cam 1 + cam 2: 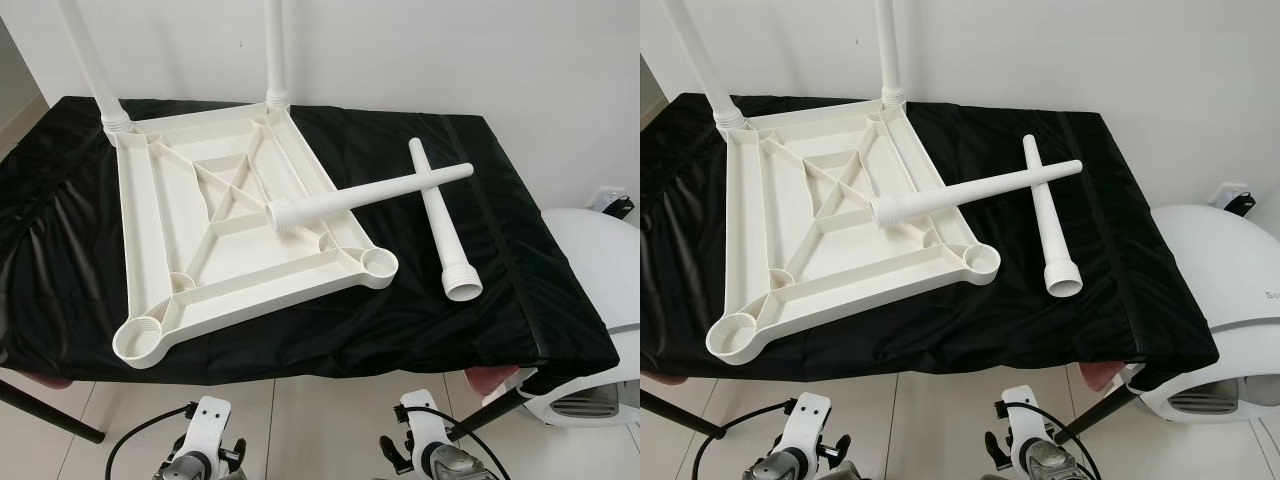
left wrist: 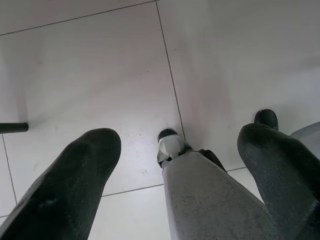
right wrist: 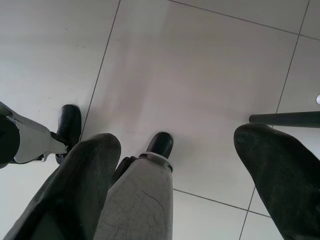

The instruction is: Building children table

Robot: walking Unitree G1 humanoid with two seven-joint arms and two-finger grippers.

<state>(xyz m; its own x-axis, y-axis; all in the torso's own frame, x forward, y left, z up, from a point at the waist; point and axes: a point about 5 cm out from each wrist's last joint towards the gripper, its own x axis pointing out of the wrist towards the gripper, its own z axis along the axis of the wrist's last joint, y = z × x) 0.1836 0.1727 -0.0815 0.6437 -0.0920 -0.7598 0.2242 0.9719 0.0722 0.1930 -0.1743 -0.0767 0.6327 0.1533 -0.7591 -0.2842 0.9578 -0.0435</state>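
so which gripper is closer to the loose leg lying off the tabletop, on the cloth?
Right. The right gripper hangs below the table edge, roughly under that loose leg; the left gripper hangs further left, under the upturned tabletop.

Near edge: a bare strip of black cloth [image 1: 330,345] runs in front of the tabletop [image 1: 160,230].
Left half: the upturned tabletop covers it; two upright legs [image 1: 275,50] stand at its far corners.
Middle: a loose leg [image 1: 370,195] lies across the tabletop's right rim.
Right: a second loose leg [image 1: 440,215] lies under it, crossing it.
Far right: bare cloth; a white appliance [image 1: 600,290] stands beside the table.
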